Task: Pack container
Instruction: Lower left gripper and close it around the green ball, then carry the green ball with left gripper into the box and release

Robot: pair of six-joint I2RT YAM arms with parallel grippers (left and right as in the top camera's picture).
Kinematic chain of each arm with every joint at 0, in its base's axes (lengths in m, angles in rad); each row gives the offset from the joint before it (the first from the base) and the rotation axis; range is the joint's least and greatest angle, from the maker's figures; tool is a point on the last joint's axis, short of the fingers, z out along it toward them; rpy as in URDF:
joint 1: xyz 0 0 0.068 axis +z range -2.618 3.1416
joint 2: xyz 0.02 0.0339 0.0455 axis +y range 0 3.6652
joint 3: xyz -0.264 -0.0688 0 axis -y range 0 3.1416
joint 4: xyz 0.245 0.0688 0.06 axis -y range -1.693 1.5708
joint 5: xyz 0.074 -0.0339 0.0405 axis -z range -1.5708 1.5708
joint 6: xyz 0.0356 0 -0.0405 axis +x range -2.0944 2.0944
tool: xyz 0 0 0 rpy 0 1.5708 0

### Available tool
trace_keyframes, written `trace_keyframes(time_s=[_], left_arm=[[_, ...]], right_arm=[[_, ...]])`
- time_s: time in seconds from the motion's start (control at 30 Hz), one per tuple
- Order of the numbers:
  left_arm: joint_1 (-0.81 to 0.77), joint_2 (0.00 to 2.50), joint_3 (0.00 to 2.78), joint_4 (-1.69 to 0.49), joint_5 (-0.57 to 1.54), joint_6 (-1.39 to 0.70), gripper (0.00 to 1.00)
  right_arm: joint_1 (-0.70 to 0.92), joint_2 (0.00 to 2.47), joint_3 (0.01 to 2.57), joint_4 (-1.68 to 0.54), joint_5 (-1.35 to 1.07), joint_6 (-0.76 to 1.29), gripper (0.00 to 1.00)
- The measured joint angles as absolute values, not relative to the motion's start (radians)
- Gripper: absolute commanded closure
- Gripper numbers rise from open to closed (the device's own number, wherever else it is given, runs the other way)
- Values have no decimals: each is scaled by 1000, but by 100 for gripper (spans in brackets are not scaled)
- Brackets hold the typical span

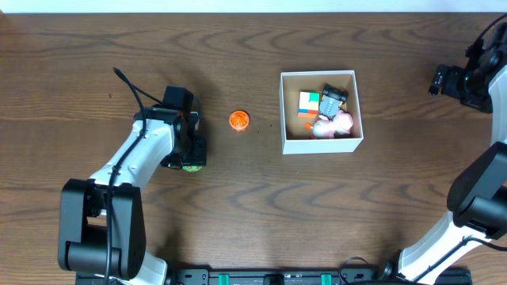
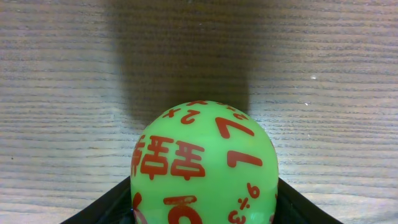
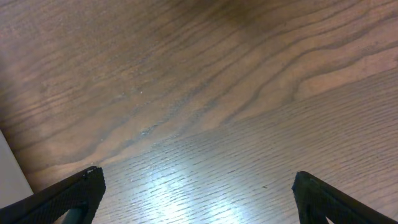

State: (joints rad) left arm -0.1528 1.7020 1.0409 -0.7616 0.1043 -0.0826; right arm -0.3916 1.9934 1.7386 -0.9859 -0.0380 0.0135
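Container (image 1: 322, 145) sits right of centre on table (image 1: 261, 206), toys (image 1: 325, 111) inside. Left gripper (image 1: 190, 162) straddles green ball (image 2: 205, 162) well left of it. Right gripper (image 3: 199, 199) stands spread wide at far right.

a green ball (image 2: 204, 165) with red numerals sits on the dark wooden table (image 1: 238, 206), near a small round orange toy (image 1: 239, 120)

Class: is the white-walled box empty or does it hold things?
Partly filled: the container holds a coloured cube, a dark toy and a pink toy; some brown floor shows.
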Motion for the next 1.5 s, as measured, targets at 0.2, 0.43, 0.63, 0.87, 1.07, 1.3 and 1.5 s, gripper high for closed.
trace_keyframes(time_s=[0.2,0.43,0.63,0.87,1.07,1.3,1.5], left_arm=[[-154,1702,1079,-817,104,-83,41],[-201,1702,1296,-841,98,-83,44],[-326,1698,1462,-706,96,-83,44],[-540,1694,1480,-485,98,-81,44],[-658,1703,1480,-407,101,-55,43],[-681,1798,1480,-384,101,-48,29],[-681,1868,1480,-358,105,-46,19]], right_arm=[[-392,1993,1739,-986,-38,14,1],[-392,1993,1739,-986,-38,14,1],[-392,1993,1739,-986,-38,14,1],[-392,1993,1739,-986,-38,14,1],[-392,1993,1739,-986,-38,14,1],[-392,1993,1739,-986,-38,14,1],[-392,1993,1739,-986,-38,14,1]])
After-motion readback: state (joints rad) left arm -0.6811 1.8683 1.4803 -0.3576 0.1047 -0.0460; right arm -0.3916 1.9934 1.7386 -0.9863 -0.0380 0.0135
